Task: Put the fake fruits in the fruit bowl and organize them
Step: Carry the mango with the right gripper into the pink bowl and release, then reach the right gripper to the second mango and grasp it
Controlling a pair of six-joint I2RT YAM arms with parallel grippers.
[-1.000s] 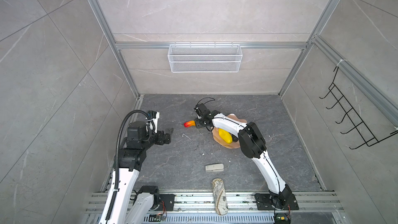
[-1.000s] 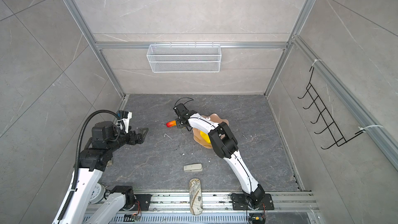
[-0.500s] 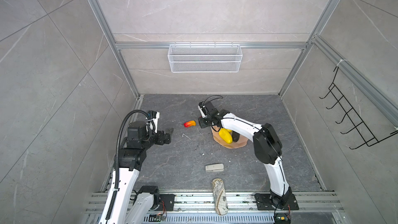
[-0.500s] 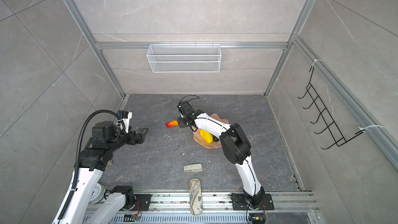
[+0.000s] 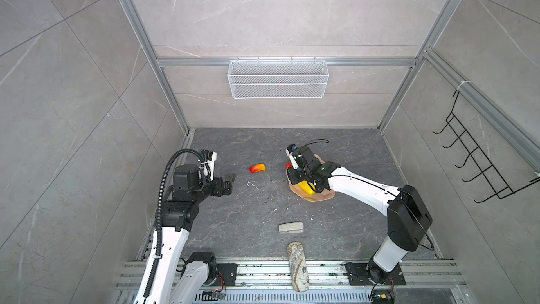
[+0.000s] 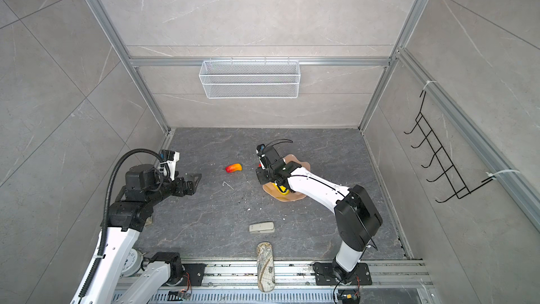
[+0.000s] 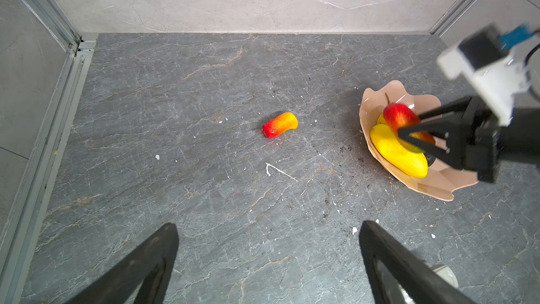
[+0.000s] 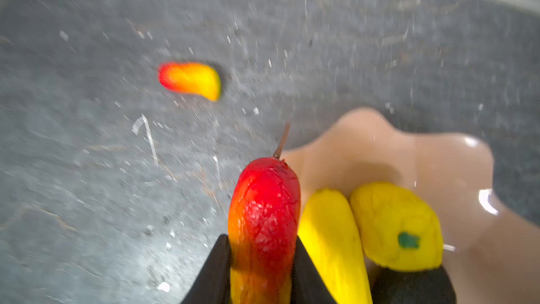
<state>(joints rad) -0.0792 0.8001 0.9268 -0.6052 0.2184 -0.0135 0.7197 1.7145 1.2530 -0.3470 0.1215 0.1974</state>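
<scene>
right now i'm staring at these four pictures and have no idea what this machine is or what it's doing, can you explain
It is a left arm and a right arm, both robotic, mounted at the front of a grey table. Each ends in a two-fingered gripper. The two wide pictures come from one paired camera overhead. The two close ones come from a camera on each wrist.

The right gripper is shut on a red fruit with a stem, over the pink wavy bowl. In the bowl lie a long yellow fruit, a round yellow fruit with a green spot and a dark fruit.

The left gripper is open and empty. On the table lie a red-to-yellow fruit, a beige block and a map-patterned case. A wire basket hangs on the back wall.
</scene>
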